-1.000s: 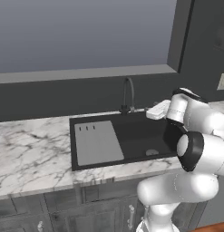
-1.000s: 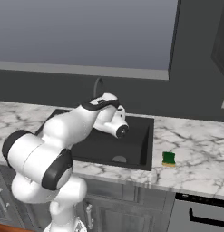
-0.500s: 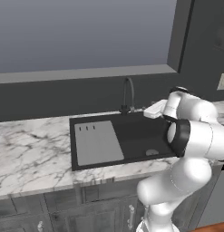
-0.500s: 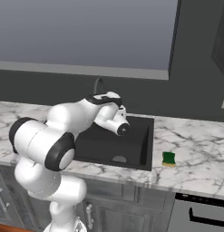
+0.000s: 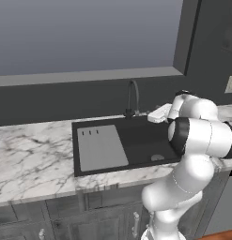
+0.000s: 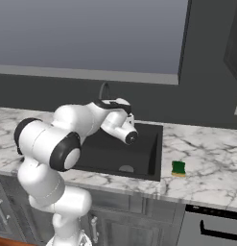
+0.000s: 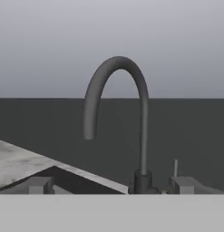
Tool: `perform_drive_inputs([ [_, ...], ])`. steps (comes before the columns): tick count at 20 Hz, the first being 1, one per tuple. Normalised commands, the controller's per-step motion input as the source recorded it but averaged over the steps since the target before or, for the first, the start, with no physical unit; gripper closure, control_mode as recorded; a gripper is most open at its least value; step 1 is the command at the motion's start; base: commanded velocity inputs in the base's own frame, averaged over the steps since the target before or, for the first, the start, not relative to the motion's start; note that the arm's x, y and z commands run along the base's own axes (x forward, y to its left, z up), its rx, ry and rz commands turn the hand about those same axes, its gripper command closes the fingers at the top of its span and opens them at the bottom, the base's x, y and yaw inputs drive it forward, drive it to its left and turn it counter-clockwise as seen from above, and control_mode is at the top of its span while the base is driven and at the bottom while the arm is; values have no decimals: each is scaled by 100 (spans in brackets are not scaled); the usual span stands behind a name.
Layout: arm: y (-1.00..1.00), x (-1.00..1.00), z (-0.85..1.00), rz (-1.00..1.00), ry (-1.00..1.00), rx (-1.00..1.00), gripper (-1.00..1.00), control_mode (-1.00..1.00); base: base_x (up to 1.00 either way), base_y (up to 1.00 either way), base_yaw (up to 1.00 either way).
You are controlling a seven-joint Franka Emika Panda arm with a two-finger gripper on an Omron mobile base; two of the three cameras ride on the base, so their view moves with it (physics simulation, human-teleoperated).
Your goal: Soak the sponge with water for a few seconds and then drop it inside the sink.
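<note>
The sponge point(image 6: 178, 168), a small yellow block with a green top, lies on the marble counter just right of the sink point(image 6: 151, 161). The sink point(image 5: 136, 140) is a black basin with a grey ribbed drainboard point(image 5: 101, 147) on its left and a dark arched faucet point(image 5: 132, 97) at its back. My gripper point(image 5: 152, 115) hovers over the basin's back right corner, facing the faucet point(image 7: 118, 113). In the hand view my gripper point(image 7: 112, 186) is open, with its fingertips point(image 7: 38, 185) wide apart and nothing between them. The water is out of view.
Marble counter point(image 5: 28, 150) runs left of the sink and on to the right point(image 6: 206, 163) past the sponge. A dark wall and window sill point(image 5: 89, 77) stand close behind the faucet. A thin lever point(image 7: 175, 167) rises beside the faucet base. Cabinets point(image 6: 139, 216) sit below.
The arm's elbow and upper links have swung up and closer over the sink. The hand has stayed near the faucet, edging slightly toward it. The jaws are still open, and the sponge has not moved.
</note>
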Motion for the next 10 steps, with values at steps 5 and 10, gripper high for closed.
perform_drive_inputs([
  [5, 0, 14, -7, 0, 0, 0, -100, -100, 0, 0, 0],
  [10, 0, 17, -8, 0, 0, 0, -100, -100, 0, 0, 0],
])
